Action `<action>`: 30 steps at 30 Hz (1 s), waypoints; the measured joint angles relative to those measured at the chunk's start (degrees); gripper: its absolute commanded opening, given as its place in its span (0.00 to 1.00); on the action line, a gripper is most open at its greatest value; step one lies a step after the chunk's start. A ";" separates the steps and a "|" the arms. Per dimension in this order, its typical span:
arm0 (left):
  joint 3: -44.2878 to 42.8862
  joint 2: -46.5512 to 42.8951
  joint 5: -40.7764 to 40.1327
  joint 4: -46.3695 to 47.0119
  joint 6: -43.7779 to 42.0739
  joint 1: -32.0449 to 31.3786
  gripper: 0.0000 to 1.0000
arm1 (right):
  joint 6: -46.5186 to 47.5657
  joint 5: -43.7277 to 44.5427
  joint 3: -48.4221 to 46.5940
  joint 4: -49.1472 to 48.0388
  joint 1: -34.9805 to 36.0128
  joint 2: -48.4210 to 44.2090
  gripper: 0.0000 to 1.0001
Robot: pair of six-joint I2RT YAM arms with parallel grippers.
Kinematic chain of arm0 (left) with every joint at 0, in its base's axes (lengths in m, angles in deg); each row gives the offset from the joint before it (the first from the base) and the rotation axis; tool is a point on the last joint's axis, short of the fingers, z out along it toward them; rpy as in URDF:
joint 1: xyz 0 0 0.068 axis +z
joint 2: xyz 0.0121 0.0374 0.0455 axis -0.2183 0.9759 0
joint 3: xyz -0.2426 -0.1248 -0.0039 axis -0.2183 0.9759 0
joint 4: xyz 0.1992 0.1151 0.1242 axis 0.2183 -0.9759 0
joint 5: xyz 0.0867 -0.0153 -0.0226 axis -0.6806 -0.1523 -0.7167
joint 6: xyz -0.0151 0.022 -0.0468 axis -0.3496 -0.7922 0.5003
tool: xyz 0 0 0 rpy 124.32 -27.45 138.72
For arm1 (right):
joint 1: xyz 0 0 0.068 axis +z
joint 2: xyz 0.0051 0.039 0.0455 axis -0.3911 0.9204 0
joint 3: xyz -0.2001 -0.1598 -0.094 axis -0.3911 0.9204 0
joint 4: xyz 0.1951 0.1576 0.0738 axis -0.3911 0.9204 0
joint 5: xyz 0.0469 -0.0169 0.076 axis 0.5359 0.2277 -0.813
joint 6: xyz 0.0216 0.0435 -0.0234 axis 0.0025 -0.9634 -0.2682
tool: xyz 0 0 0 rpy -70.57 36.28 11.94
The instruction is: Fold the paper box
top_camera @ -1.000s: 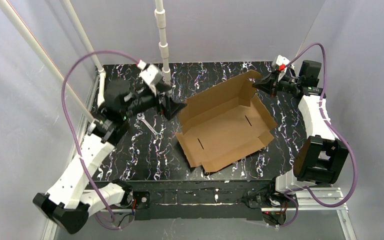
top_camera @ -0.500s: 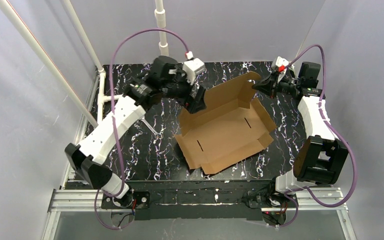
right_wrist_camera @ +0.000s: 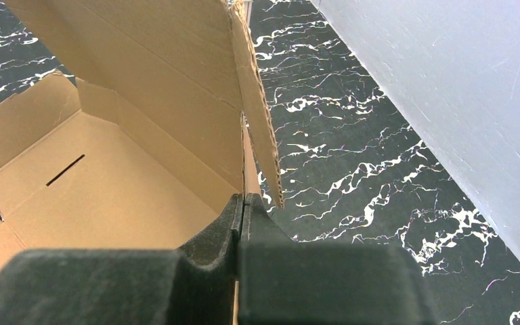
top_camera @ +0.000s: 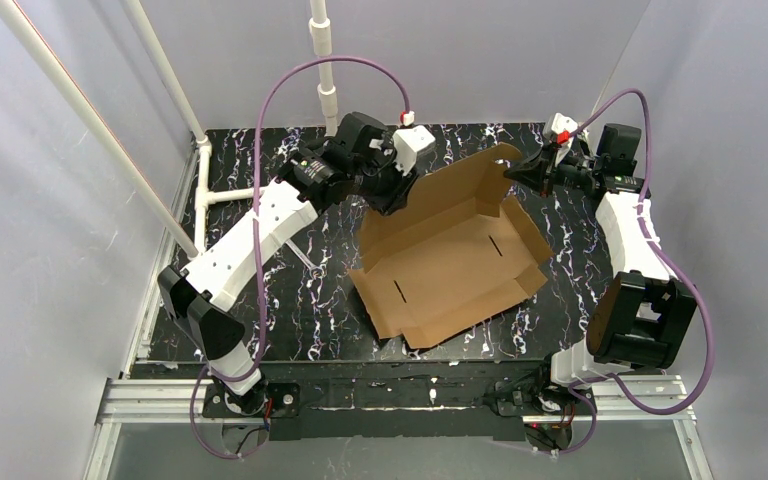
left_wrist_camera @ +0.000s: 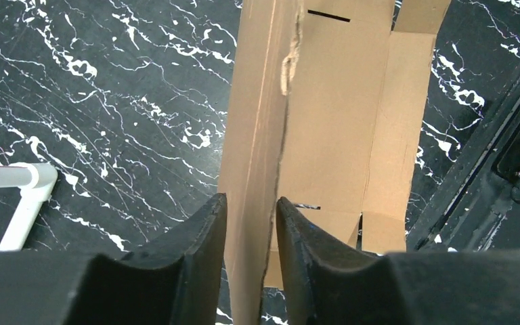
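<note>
Cardboard is pinched at one corner. I see my left gripper (left_wrist_camera: 250, 203) closing around the raised far-left wall of the paper box (top_camera: 450, 255), and my right gripper (right_wrist_camera: 242, 200) clenched on its upright far-right flap. It lies open on the marbled table (top_camera: 290, 300), right of centre.

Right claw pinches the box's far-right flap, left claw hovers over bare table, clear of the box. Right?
Not quite. The left claw is not clear of the paper box: the left wrist view shows a cardboard wall between its fingers. The right claw does pinch the far-right flap.
</note>
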 measured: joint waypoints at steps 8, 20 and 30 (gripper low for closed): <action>-0.02 0.00 -0.55 -0.22 -0.87 -0.66 0.38 | -0.17 0.00 0.00 0.00 0.00 0.00 0.01; 3.82 -2.27 -0.61 0.87 -0.70 -0.66 0.31 | -1.14 0.02 0.00 -0.02 0.00 0.00 0.01; 5.22 -3.34 -0.79 2.49 -0.39 -0.66 0.30 | -1.49 0.04 0.00 -0.02 0.00 0.02 0.01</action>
